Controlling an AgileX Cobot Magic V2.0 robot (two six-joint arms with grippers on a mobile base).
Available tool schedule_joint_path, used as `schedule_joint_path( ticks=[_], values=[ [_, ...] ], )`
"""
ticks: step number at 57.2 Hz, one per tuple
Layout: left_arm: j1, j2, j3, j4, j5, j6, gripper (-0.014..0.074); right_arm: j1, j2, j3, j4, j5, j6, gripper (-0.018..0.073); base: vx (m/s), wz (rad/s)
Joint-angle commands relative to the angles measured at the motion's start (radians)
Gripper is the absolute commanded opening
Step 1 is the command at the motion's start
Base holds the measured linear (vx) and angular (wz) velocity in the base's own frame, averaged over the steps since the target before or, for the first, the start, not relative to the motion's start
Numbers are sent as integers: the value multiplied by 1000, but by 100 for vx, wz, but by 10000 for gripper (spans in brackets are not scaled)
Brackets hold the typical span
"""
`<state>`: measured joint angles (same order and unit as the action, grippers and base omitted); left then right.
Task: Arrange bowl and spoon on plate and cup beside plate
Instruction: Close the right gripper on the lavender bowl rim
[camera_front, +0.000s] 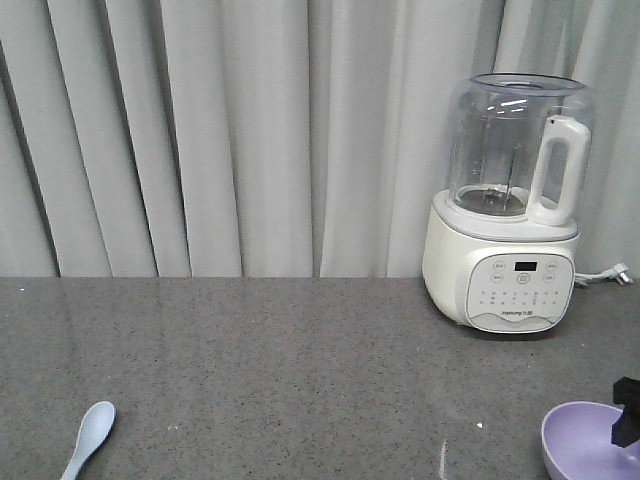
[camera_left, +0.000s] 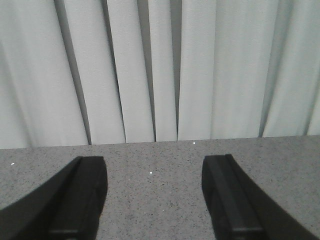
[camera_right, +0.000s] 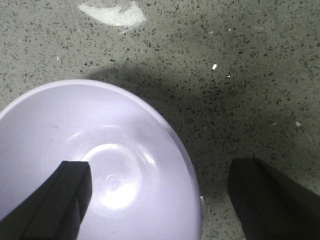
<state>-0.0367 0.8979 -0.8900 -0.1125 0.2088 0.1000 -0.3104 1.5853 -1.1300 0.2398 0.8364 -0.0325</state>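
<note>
The lavender bowl (camera_front: 585, 440) sits on the grey counter at the bottom right of the front view. My right gripper (camera_right: 157, 200) hangs open over the bowl (camera_right: 100, 165), one finger above its inside and the other outside the rim on the right. A black part of that gripper shows at the bowl's right edge (camera_front: 626, 412). The pale blue spoon (camera_front: 90, 435) lies at the bottom left, scoop pointing away. My left gripper (camera_left: 154, 195) is open above bare counter, with nothing between its fingers. The plate and the cup are out of view.
A white blender with a clear jug (camera_front: 510, 205) stands at the back right, its cord (camera_front: 605, 276) trailing to the right. Grey curtains (camera_front: 250, 130) close off the back of the counter. A pale smear (camera_right: 114, 14) marks the counter to the left of the bowl.
</note>
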Motion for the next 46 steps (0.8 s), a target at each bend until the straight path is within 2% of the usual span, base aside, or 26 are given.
schedule_joint_path(
  ticks=[1,11,16,21,31,46],
  values=[
    [-9,-8,-36,-9,-71,-4,541,-5,-22,-33,10,-48,-15,594,0,0],
    [-9,-8,-36,-9,-70,-4,541,-5,24,-33,24,-49,-20,587,0,0],
    [-9,-8,-36,-9,-70,-4,541,-5,32,-33,31,-53,-32,539,0,0],
    [-9,-8,-36,-9,-68,-4,541,-5,33,-33,30,-55,-34,405,0,0],
    [-9,-8,-36,-9,-67,-4,541,-5,33,-33,30,-54,-60,-15,0,0],
    [-9,-8,-36,-12,7,-9,541,-5,33,-33,29,-54,-68,-11,0,0]
  ],
)
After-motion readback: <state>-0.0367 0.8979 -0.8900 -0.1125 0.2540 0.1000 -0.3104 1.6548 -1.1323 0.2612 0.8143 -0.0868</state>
